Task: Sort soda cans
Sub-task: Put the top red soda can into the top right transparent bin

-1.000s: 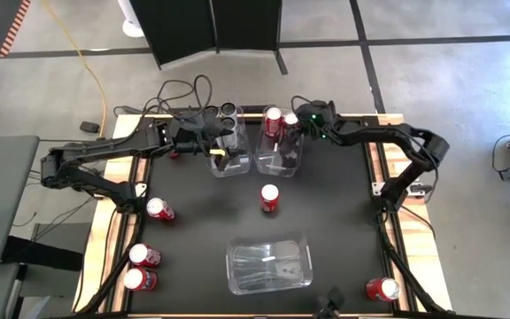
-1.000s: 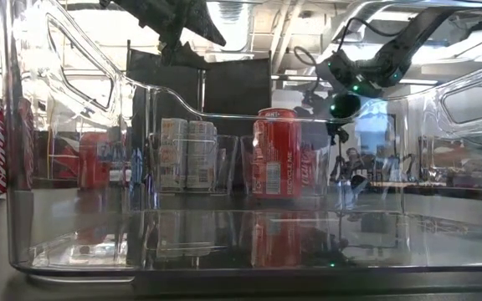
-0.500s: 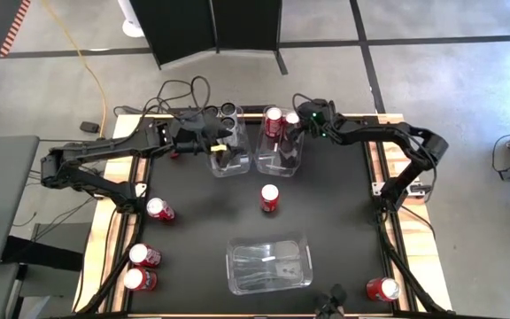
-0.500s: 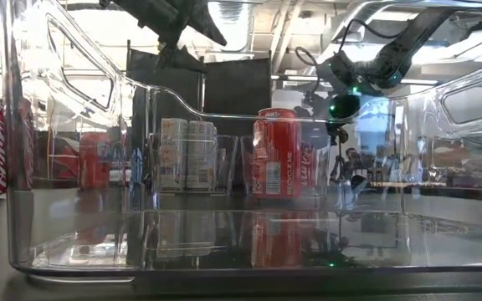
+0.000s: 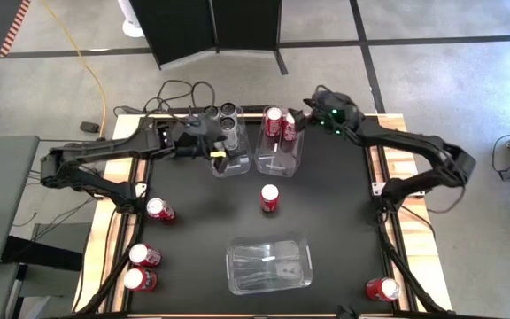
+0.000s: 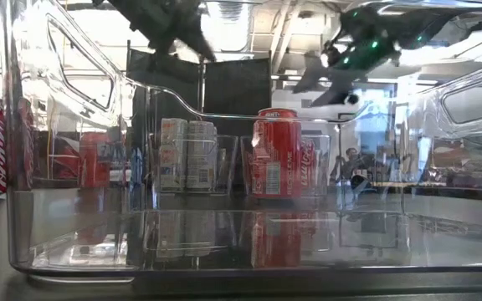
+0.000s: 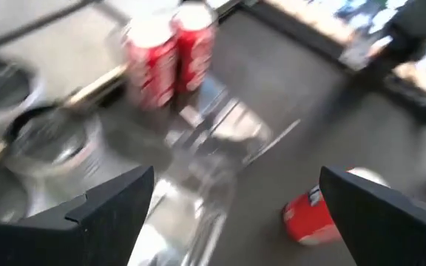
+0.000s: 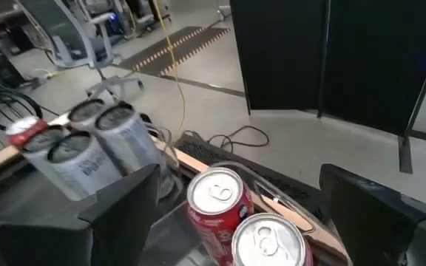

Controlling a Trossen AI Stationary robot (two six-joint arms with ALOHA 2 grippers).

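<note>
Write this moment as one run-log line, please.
step: sorting cans | left gripper: open, above left bin | right gripper: open, by right bin, two red cans inside | one red can mid-table

Upright red and silver soda cans point(image 5: 269, 198)

We count 7 red cans point(image 5: 269, 197) in the high view: 2 upper centre, 1 mid-frame, 3 lower left, 1 lower right. Silver-grey cans point(image 8: 120, 129): 4 seen, right wrist view. Clear bins point(image 5: 269, 263): qty 3.
</note>
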